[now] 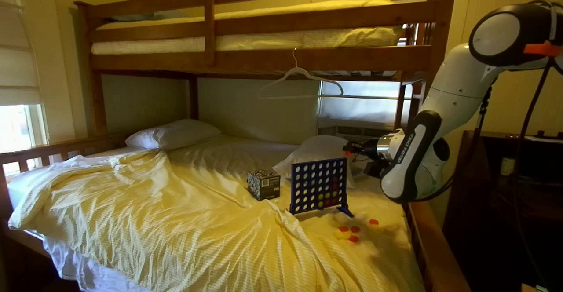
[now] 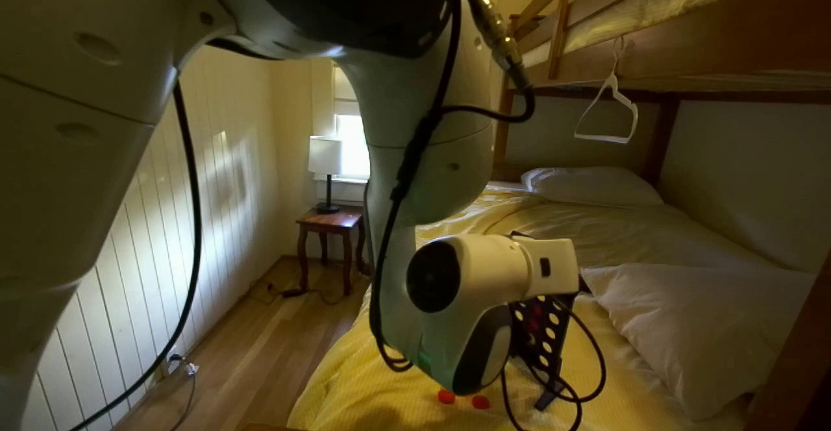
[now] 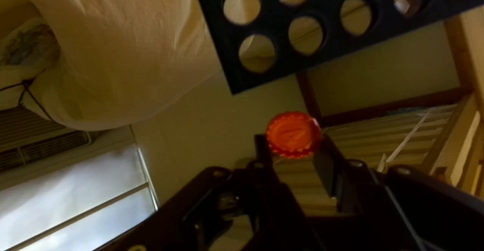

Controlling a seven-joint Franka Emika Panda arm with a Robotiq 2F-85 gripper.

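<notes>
Gripper [image 3: 292,143] has red disc [image 3: 291,133] pinched between close-set fingers [image 3: 326,169]; upright blue grid [image 1: 319,186] sits just below and left in an exterior view, top edge running left-right, gap visible in wrist view, near-far offset can't tell.

Wrist view crops the rack [image 3: 326,9] — top, right.

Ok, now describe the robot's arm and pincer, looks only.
The arm has rounded off-white segments, black joint covers and FRANKA EMIKA in pale letters on black. Black cables run along it, an orange-red piece shows on its upper part, and a silvery collar leads to the dark, two-fingered pincer.
</notes>
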